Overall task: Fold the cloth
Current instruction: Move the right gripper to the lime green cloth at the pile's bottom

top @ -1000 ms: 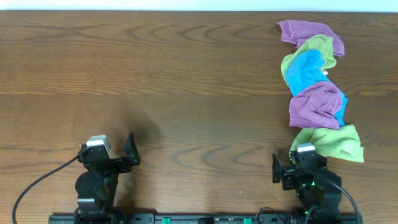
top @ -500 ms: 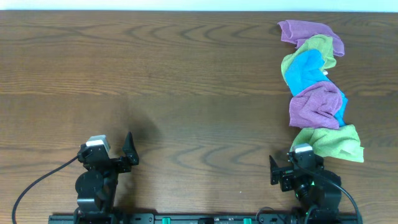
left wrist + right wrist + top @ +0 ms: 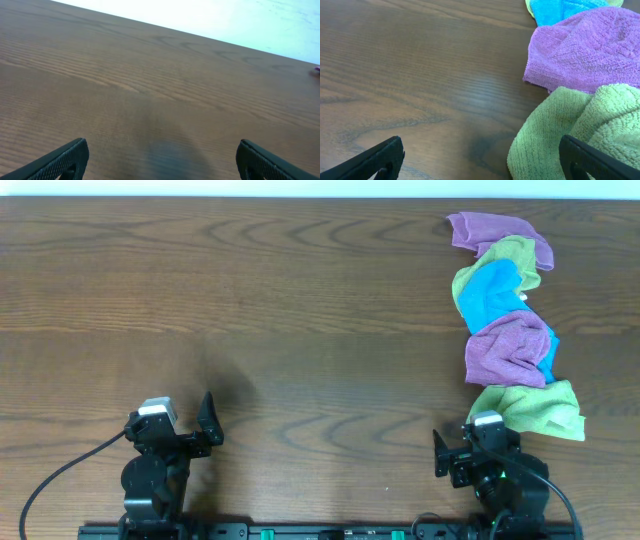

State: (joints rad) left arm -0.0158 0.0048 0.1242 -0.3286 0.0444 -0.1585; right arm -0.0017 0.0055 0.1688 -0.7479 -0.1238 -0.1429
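Several crumpled cloths lie in a line down the right side of the table: a purple one (image 3: 497,232) at the far end, a green one (image 3: 515,258), a blue one (image 3: 488,293), a second purple one (image 3: 510,350) and a green one (image 3: 538,408) nearest me. My right gripper (image 3: 470,450) is open and empty just in front of the near green cloth (image 3: 565,130), whose edge lies by the right finger; the purple cloth (image 3: 585,50) lies beyond. My left gripper (image 3: 205,428) is open and empty over bare wood at the near left (image 3: 160,160).
The brown wooden table (image 3: 250,310) ends at a pale far edge. Both arm bases sit at the near edge.
The right gripper shifted slightly left and nearer me. The left arm and the cloths have not moved.
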